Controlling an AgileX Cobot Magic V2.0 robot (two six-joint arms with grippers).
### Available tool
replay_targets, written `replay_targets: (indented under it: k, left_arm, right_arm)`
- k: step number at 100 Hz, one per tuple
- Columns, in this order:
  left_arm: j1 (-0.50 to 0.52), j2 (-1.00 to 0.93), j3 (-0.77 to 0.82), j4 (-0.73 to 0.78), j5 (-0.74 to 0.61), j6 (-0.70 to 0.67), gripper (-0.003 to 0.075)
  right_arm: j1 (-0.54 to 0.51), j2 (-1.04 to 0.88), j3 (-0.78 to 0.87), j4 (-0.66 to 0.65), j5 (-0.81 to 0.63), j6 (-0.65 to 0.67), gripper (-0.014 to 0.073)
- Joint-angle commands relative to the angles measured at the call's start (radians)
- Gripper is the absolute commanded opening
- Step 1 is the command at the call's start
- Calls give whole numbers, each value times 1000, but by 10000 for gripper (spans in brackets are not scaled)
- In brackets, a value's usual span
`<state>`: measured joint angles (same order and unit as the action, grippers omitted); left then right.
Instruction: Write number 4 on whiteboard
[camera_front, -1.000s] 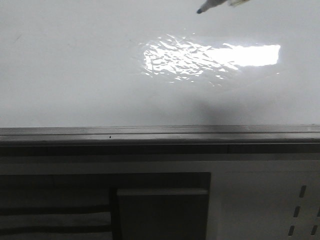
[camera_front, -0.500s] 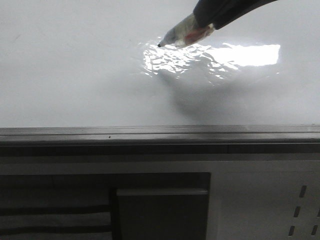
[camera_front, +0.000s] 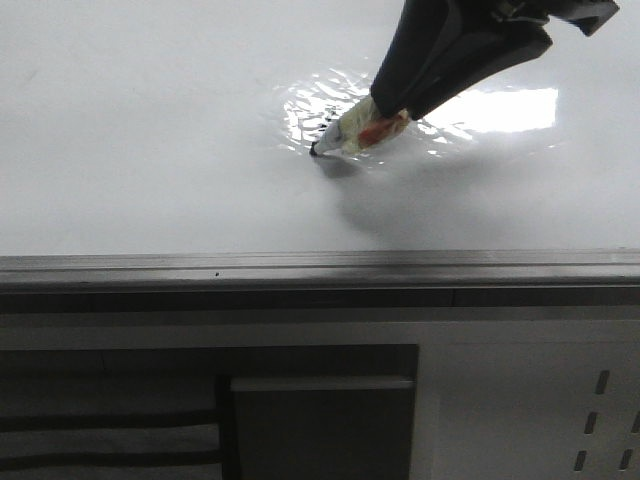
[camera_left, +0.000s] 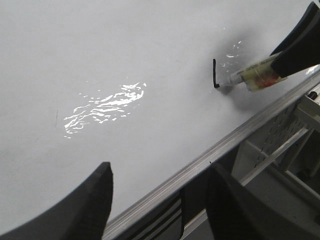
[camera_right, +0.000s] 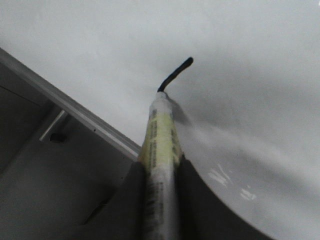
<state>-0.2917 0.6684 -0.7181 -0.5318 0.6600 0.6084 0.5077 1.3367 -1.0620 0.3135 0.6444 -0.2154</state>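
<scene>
Left gripper (camera_left: 155, 200) spread apart, hovering over bare whiteboard (camera_left: 100, 55) beside its metal edge rail (camera_left: 210, 155). First dark stroke (camera_left: 215, 74) of the number 4 touching marker (camera_right: 160, 150) tip; marker pinched by right gripper (camera_right: 161, 200).

One of nearly everything in front of me.

I count one large glossy white whiteboard (camera_front: 150, 150) with one grey metal edge rail (camera_front: 300, 265), one yellow-labelled marker pen (camera_front: 355, 132) clamped in my dark right gripper (camera_front: 400, 100), one short dark stroke (camera_left: 215, 75) (a single line with a small hook at its end), and two dark fingers (camera_left: 80, 210) of my left gripper (camera_left: 157, 200), spread apart with nothing between them.
</scene>
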Motion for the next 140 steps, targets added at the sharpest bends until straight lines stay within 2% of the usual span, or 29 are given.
replay_targets:
  k: [1,20,27,37,52,68,73,85,97,106,124,140]
  left_arm:
    - [5,1,-26,-37,-66,-7,384]
    - [5,1,-26,-37,-66,-7,384]
    - [5,1,-26,-37,-66,-7,384]
    - [5,1,-26,-37,-66,-7,384]
    - [5,1,-26,-40,-69,-7,384]
    - [5,1,-26,-40,-75,-7,384]
    - [5,1,-26,-40,-80,-7,384]
    - [5,1,-26,-40,-72,-7,384]
    - [5,12,-31,-40,-35,15,384]
    - [-2,48,-65,-44,37,66,384]
    - [-89,187,-165,-117,152,313,384]
    - [-230,350,-245,-119,157,451,384]
  right_arm:
    - [-43,-32,-31,-45,-10,-9,-66]
    - [-146,-126,-31,-64,99,-9,-66]
    - [-138,-154,-31,-26,103,-21,-66]
    - [-94,-172,-33,71,77,-113,-66]
    - [-62,-145,-46,48,9,-118,-66]
    - [-104,-78,-52,28,-21,-118,-66]
    - [-107,-48,-52,28,3,-118,-66]
    - [-86,8,-52,35,193,-128,-66]
    - [-54,-51,-66,35,133,-147,-66]
    - [-35,-101,-82,35,123,-252,-66]
    - [52,-153,-86,36,247,-660,-66]
    - [104,-160,-87,36,235,-733,-66]
